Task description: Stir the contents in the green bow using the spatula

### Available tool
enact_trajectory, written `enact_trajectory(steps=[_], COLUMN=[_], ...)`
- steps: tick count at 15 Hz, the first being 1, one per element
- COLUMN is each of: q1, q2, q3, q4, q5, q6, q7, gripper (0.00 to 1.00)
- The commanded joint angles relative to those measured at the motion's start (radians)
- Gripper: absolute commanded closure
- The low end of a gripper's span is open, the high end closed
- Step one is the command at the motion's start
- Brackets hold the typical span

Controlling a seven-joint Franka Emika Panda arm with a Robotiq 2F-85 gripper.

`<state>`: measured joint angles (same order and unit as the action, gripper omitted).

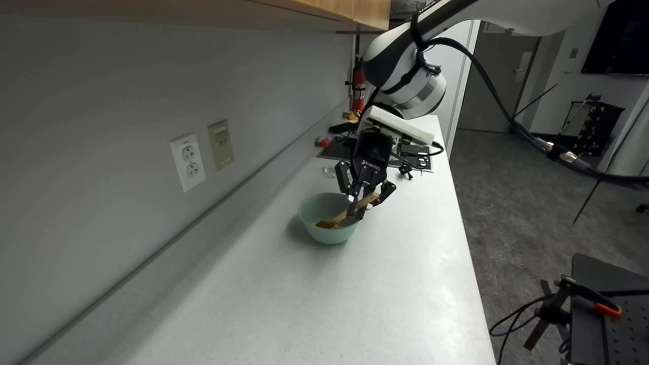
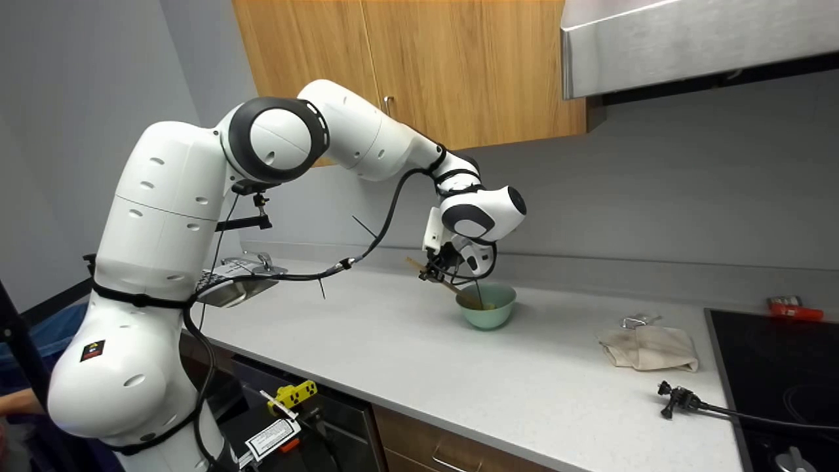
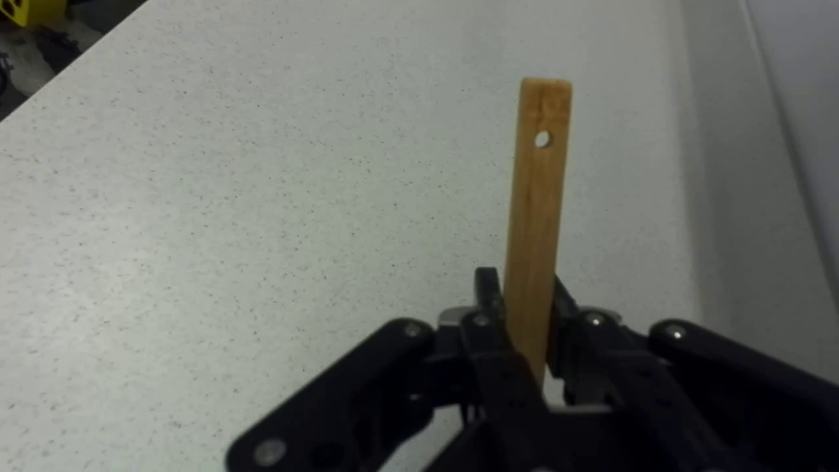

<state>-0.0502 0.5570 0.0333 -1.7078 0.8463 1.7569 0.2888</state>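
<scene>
So the gripper (image 3: 526, 288) is clamped down snug on the spatula (image 3: 537, 196), fingers (image 3: 487, 287) right up against both sides of the handle, with the holed end poking out past the grip. The other end slants down into the bowl (image 2: 486, 320), which sits upright on the counter (image 1: 284, 304), nearer the wall (image 1: 284, 81) than the front edge. The low end looks to be down in the contents (image 2: 489, 306), something yellowish, too small to make out in both exterior views.

I'd call this the stirring itself. To do it well: small slow loops that follow the bowl's curve, no hard pressing. Nothing's bracing the bowl and I'd guess it's light, so a big shove on its side would probably walk it along the counter. The handle's flat and slim too, so I'd expect it to pivot in the grip if the tip jams on the bottom, just ease off if it does.

Watch the rim: the fingers are well above it and clear of it now, so maybe keep that height when going wider. And mind the cable (image 2: 495, 259) looped beside the gripper, you don't want that dipping in
</scene>
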Motion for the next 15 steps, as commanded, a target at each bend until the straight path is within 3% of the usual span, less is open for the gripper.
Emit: enact_trajectory(steps=[1,7,13,15], q1=[0.0,0.022,0.101,0.099], q2=[0.05,0.039,-0.038,-0.056], q3=[-0.023,-0.037,-0.036,-0.007], q4=[0.038,0.036,-0.015,-0.028], q5=[0.023,-0.01,-0.217,-0.223], q6=[-0.015,0.038,0.189,0.189], q7=[0.019,-0.016,-0.041,-0.051], gripper=[0.96,0.96,0.96,0.96])
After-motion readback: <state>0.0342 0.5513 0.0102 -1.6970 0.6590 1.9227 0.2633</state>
